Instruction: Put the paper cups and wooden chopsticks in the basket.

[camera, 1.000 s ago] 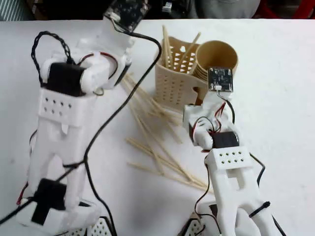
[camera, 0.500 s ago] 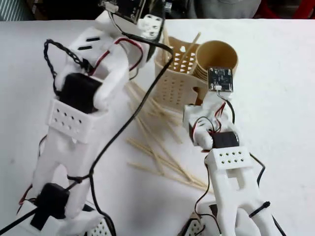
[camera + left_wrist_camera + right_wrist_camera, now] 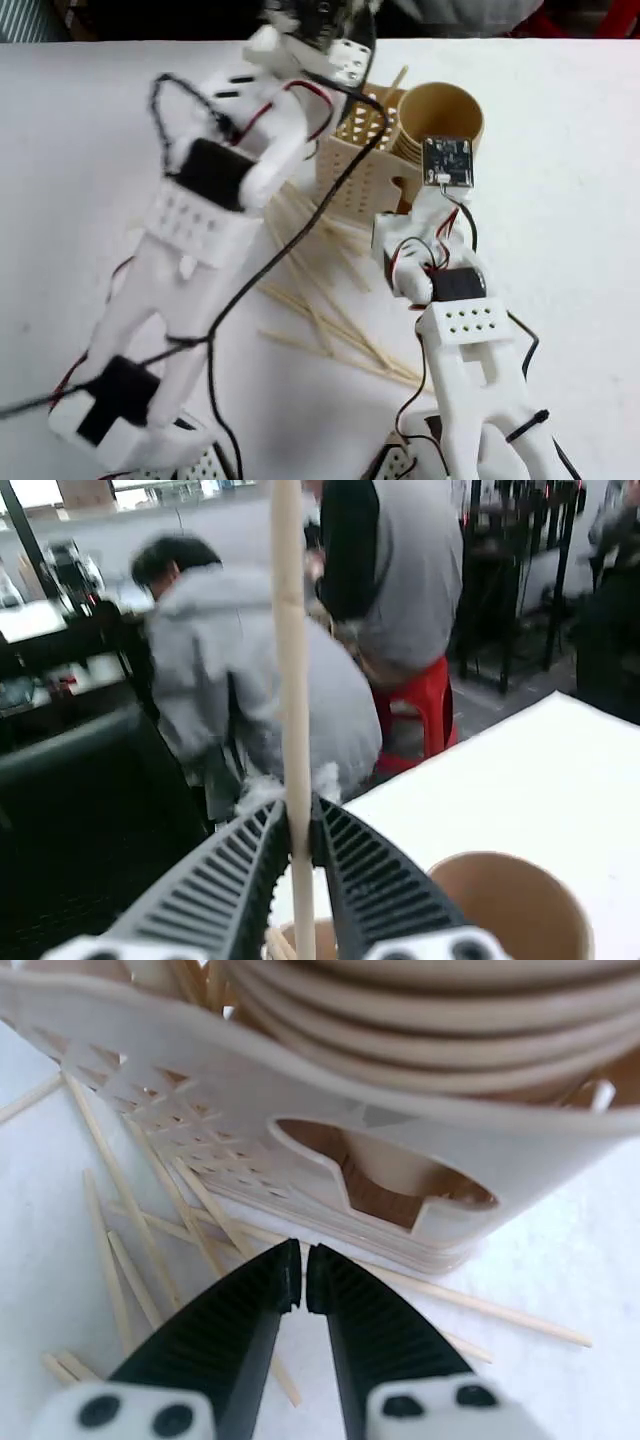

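While the left end effector (image 3: 301,822) pinches one chopstick (image 3: 288,630), the right end effector (image 3: 303,1265) sits closed, empty.

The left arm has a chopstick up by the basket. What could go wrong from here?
The left gripper pinches the chopstick at the jaws' tips, with most of its length sticking out; it may pivot or slip and miss the basket.
That arm's black cable crosses the basket and could snag on its rim.
The right gripper, shut, sits close to the basket's base; a nudge could shift it.
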Robot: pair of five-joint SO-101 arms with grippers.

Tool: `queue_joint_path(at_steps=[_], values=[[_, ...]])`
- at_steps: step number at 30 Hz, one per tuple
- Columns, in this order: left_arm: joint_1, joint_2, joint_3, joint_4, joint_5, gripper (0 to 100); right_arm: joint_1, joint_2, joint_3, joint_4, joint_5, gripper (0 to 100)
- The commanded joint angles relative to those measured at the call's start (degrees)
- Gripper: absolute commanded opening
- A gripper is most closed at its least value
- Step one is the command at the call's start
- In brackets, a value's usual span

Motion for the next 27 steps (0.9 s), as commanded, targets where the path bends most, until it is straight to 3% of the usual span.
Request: queue_joint_path(at_steps=[1,9,12,16,27], values=[[-0.3,2.5,0.9,-5.0,0.5,2,0.5,-1.2,-0.5,-0.8,0.2,3.1],[-0.5,7.8,1.3,-6.9,0.5,2,0.5,-1.2,-0.5,-0.8,0.2,3.1],[-0.5,8.0,0.8,-2.9,0.5,6,0.5,-1.2,-0.5,-0.8,0.2,3.1],[-0.6,7.8,0.7,0.8,0.6,21,0.5,-1.2,-0.5,-0.8,0.2,3.1],[-4.4,-5.4,0.8,11.7,-0.1,20,0.4,-1.2,-0.4,-0.8,0.2,3.1]])
